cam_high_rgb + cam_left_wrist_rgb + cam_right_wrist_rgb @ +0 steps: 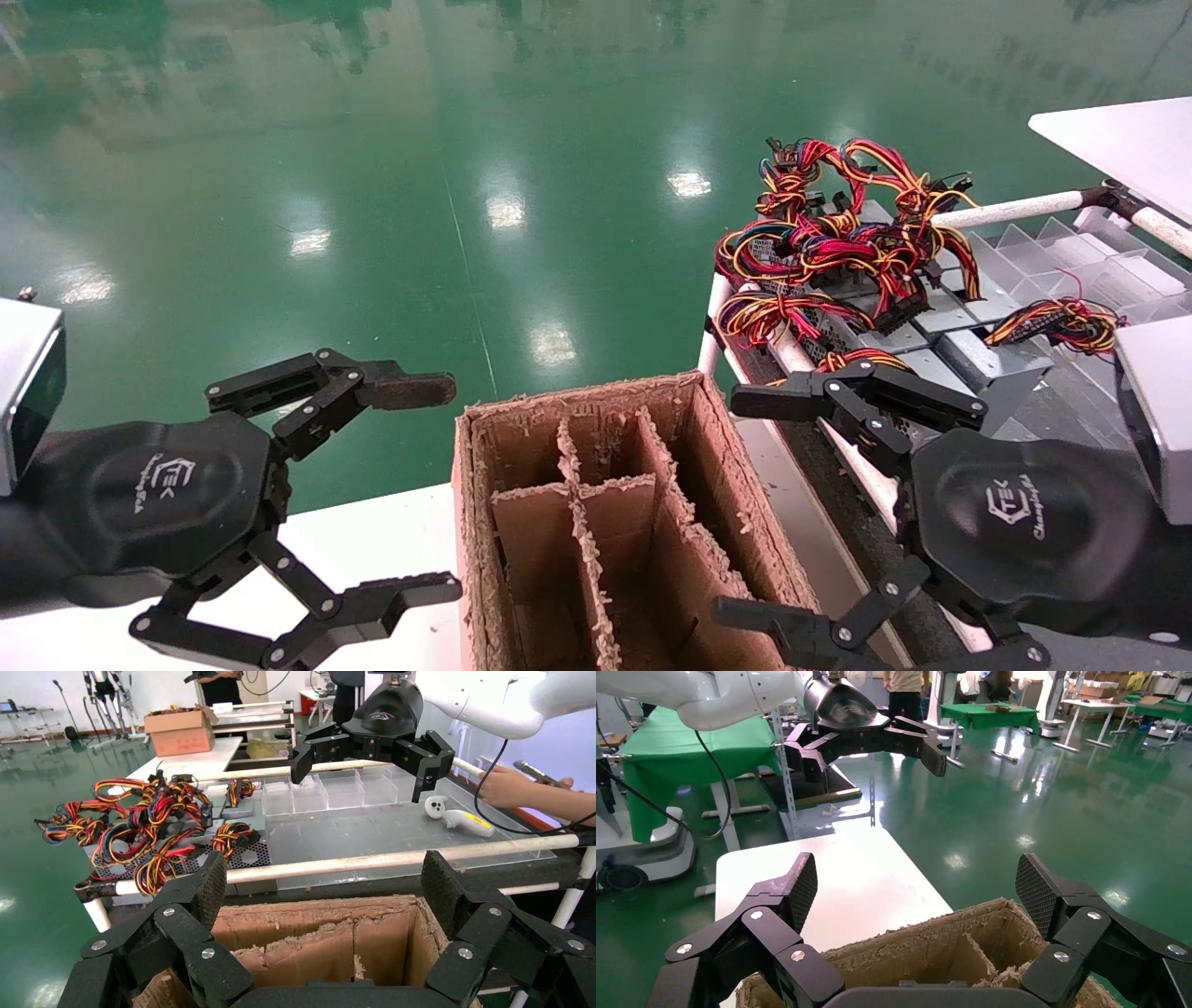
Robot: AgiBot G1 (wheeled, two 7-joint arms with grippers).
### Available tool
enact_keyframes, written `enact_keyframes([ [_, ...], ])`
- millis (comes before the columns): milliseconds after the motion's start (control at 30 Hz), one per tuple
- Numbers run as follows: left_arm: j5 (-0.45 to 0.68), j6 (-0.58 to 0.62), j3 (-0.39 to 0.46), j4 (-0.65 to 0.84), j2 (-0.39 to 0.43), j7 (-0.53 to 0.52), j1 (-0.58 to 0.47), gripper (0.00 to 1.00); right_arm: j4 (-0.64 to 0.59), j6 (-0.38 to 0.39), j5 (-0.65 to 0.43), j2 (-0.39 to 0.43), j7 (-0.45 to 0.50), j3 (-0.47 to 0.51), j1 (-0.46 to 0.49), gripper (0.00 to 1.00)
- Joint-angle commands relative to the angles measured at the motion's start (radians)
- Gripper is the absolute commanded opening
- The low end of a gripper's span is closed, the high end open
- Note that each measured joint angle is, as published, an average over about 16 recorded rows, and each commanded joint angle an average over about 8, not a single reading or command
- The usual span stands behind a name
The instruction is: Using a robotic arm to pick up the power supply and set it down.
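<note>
Right gripper [764,508], the working robotic arm, hovers at near right edge of the cardboard box [615,522], jaws spread wide, holding nothing. Power supply [978,349] lies on the rack [1015,210] at right, beyond the gripper, not touching it; its tied wire bundle [1057,321] rests just to its right. Tangled wires [838,233] cover other units at far end. Left gripper [452,489] w/ brown pad sits left of box over white table [372,540], fully open, empty.
</note>
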Motion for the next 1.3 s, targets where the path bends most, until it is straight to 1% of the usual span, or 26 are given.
enact_keyframes([
  [33, 0.0, 0.0, 0.0, 0.0, 0.0, 0.0, 0.0, 1.0, 0.0, 0.0, 0.0, 0.0, 0.0, 0.0, 0.0, 1.0],
  [1300, 0.0, 0.0, 0.0, 0.0, 0.0, 0.0, 0.0, 1.0, 0.0, 0.0, 0.0, 0.0, 0.0, 0.0, 0.0, 1.0],
])
